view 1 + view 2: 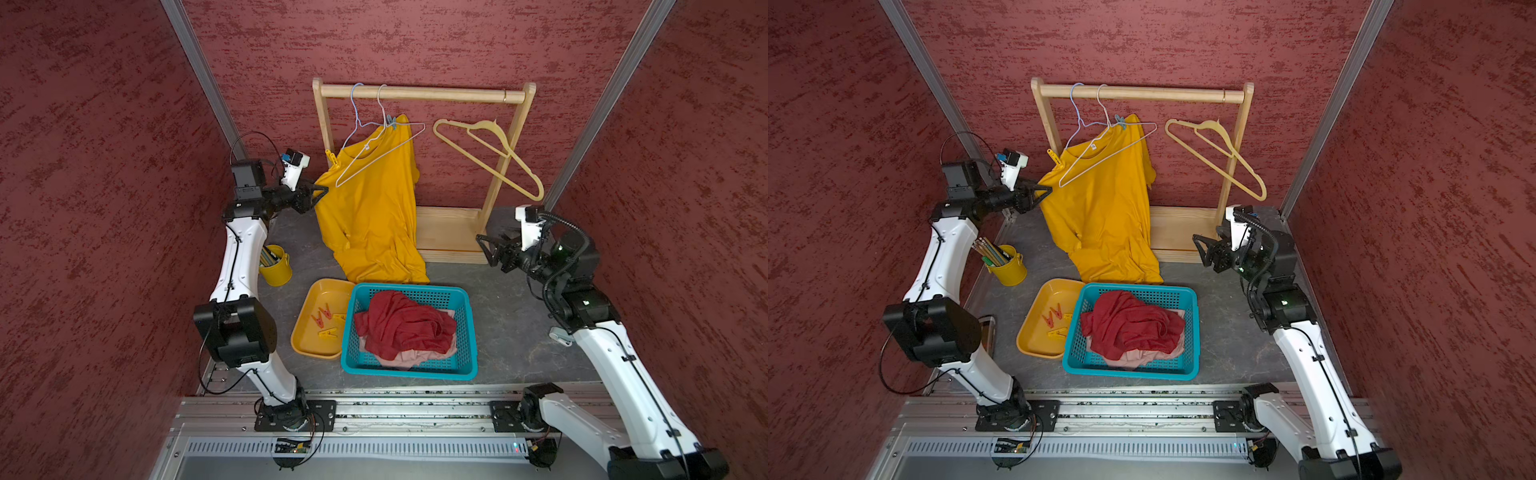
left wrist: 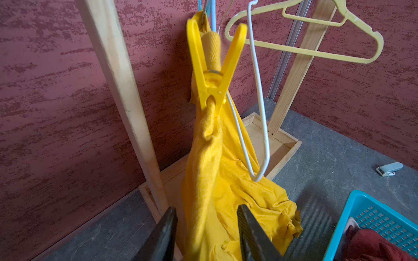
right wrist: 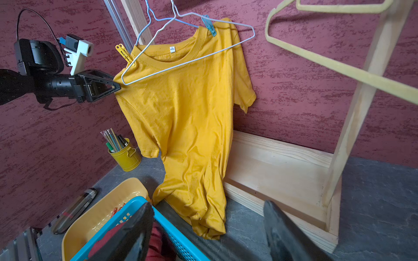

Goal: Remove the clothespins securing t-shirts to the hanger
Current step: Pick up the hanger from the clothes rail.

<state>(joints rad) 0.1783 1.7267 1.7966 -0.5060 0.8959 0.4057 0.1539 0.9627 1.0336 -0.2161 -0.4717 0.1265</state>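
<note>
Left wrist: yellow peg [image 2: 212, 74] bites bunched mustard shirt [image 2: 210, 169], its handles splayed apart. Left gripper [image 2: 207, 208] sits half-open astride the cloth; right gripper [image 3: 208, 203] hangs wide, empty.

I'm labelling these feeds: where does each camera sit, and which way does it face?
Top views: high in front, looking down at the wooden rack; left gripper and right gripper show.
Left wrist: on the left arm, facing the yellow clothespin on the yellow t-shirt; own fingers show.
Right wrist: on the right arm, facing the rack; own fingers and left gripper show.
Shared: both wrist views show that clothespin.
</note>
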